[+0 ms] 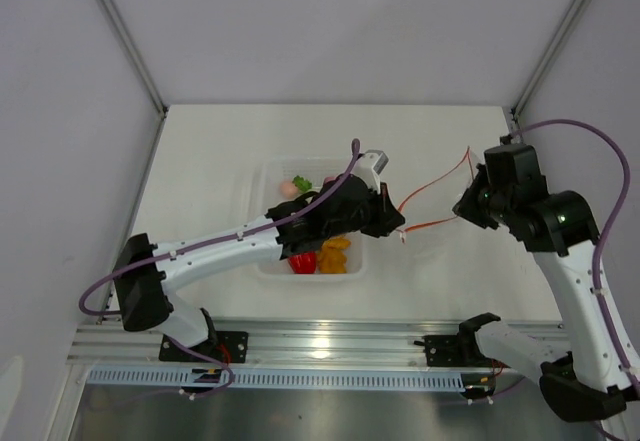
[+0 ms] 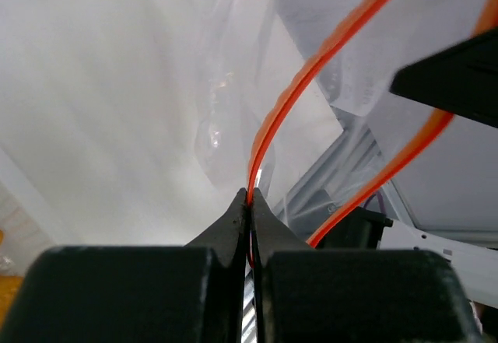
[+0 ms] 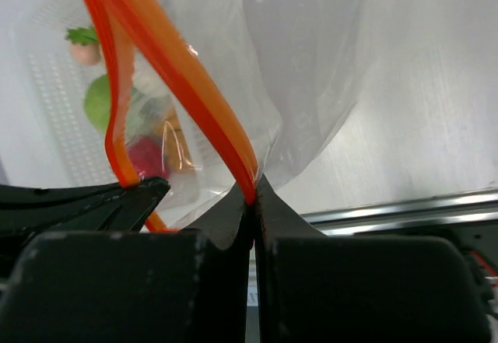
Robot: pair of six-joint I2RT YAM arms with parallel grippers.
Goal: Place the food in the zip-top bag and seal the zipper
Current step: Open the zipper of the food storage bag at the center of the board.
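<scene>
Left gripper (image 2: 250,197) and right gripper (image 3: 254,190) each clamp the orange zipper (image 2: 311,67); the clear, floppy zip-top bag (image 3: 311,71) spreads between them.

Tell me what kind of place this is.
Probably a robotics test cell: two robot arms bolted to an aluminium rail, white walls around a white table, and toy food in a clear tray.

Glossy, crinkled clear plastic is seen in the zip-top bag (image 3: 311,63), smooth orange-red plastic in its zipper strip (image 3: 196,102), matt black plastic in the fingers (image 2: 228,232).
</scene>
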